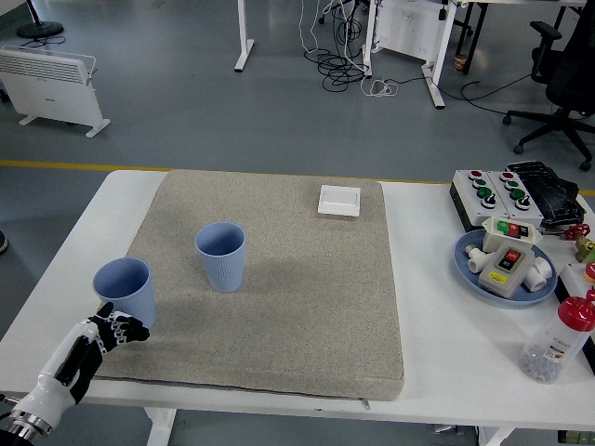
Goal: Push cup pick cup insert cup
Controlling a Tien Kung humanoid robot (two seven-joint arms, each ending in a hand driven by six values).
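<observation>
Two light blue ribbed cups stand upright on the beige mat [307, 279]. One cup [125, 292] sits at the mat's left edge, the other cup [221, 256] a little to its right and farther back. My left hand [113, 330] comes in from the lower left corner, black fingers loosely curled, just below and in front of the left cup, holding nothing. Whether a fingertip touches that cup I cannot tell. The right hand is out of the picture.
A white switch plate [339, 200] lies at the mat's far edge. At the right stand a button box [497, 193], a blue plate [469, 267] with switches, and a red-capped bottle [558, 342]. The table's near edge runs just below the mat.
</observation>
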